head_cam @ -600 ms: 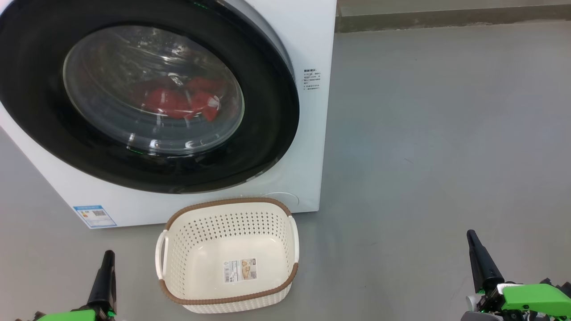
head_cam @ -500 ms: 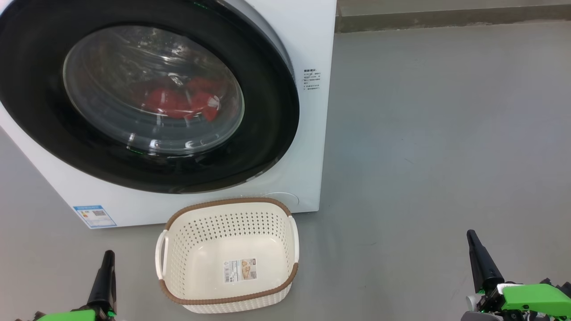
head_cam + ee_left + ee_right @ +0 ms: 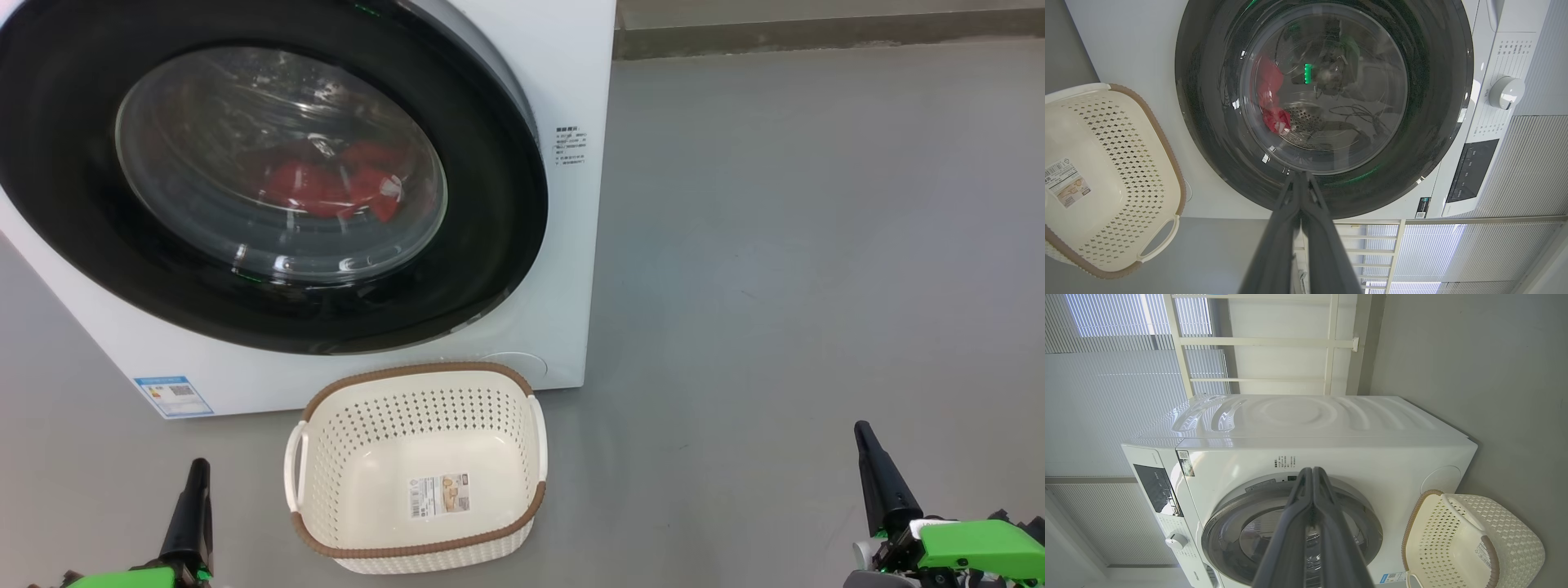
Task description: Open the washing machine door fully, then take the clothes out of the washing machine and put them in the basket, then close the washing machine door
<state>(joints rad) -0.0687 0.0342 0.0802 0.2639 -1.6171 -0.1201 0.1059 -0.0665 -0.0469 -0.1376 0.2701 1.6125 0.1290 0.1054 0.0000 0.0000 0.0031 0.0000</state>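
1. Nearest: left gripper [image 3: 1300, 176] & right gripper [image 3: 1312, 469] sit low at the bottom corners of the head view, well apart from everything. Fingers pressed together on both, holding nothing; each wrist view shows the tips meeting.
2. Basket [image 3: 408, 371] stands on the floor [image 3: 775, 245] just in front of the washer, below the door's lower edge. It's empty, w/ a paper label inside. Risk: an arm sweeping thru could knock it aside, so clothes would later land on the floor.
3. Washing machine door [image 3: 490, 204] looks shut, flush w/ the front. Prob. step 1, nothing done yet. Can't tell from these views which edge has the handle. Risks: closed fingers skid on the glossy black rim, or a pull at the hinge side gives no movement & strains the arm. Fingers need spreading before any grasp.
4. Clothes [image 3: 326, 184]: red, behind the glass, low in the drum. Risks later: door only part open, so the forearm catches the rim. A garment could also drape over the opening's lip & drop short of the basket.
5. Washing machine [image 3: 571, 65] farthest, white body. Dial [image 3: 1506, 92] & dark panel [image 3: 1466, 169] show in the left wrist view. Risk: a stray bump on the controls.
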